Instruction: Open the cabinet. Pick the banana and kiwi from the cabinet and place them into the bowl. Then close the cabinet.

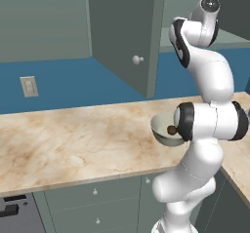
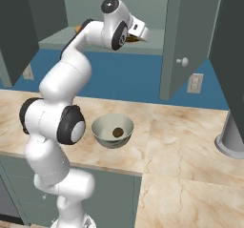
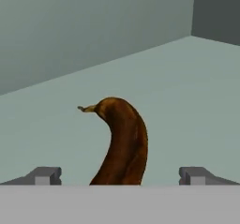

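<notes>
In the left base view, one cabinet (image 1: 128, 32) door is seen swung open, and one bowl (image 1: 163, 128) sits on the surface (image 1: 73, 139) with one kiwi (image 1: 172, 129) already inside.

In the right base view, the arm is raised to the cabinet shelf (image 2: 152, 48), where the tool (image 2: 138, 35) is reached in; the bowl and kiwi are seen below it.

In the hand view, one banana (image 3: 123, 143) is seen lying on the shelf between the tool's widely parted, empty fingertips (image 3: 44, 175). The banana pick is judged to be in hand; closing on it is called for next.
</notes>
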Motion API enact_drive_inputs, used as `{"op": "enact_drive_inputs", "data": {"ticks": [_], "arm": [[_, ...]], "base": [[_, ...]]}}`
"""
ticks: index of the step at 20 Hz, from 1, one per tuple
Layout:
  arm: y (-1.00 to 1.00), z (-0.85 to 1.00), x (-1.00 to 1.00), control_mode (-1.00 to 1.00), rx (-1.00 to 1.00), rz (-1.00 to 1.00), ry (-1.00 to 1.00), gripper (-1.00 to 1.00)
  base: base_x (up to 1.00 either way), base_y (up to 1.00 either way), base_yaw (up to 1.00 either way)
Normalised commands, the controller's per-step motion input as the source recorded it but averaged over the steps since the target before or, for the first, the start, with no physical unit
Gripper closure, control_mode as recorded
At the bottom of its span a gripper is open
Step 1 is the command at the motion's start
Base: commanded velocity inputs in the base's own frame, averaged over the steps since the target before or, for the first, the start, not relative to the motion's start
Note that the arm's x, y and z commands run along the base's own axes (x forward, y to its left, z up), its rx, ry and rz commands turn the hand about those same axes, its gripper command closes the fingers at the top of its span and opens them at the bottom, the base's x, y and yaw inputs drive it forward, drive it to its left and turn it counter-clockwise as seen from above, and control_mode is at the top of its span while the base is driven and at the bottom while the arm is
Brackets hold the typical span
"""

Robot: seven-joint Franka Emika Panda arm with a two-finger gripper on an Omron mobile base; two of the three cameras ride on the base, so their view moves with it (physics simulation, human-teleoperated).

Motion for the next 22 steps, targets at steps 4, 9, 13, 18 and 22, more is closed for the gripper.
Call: {"op": "enact_drive_inputs", "data": {"ticks": [4, 9, 13, 18, 22], "arm": [[-0.09, -0.01, 0.43, -1.0, 0.0, 0.0, 0.02, -1.0], [-0.02, -0.19, 0.25, -1.0, 0.0, 0.0, 0.0, -1.0], [0.0, -0.38, 0.08, -1.0, 0.0, 0.0, 0.0, -1.0], [0.0, -0.48, 0.0, -1.0, 0.0, 0.0, 0.0, -1.0], [0.0, -0.49, 0.09, -1.0, 0.0, 0.0, 0.0, -1.0]], "base": [[0.0, 0.0, 0.0], [0.0, 0.0, 0.0], [0.0, 0.0, 0.0], [0.0, 0.0, 0.0], [0.0, 0.0, 0.0]]}}
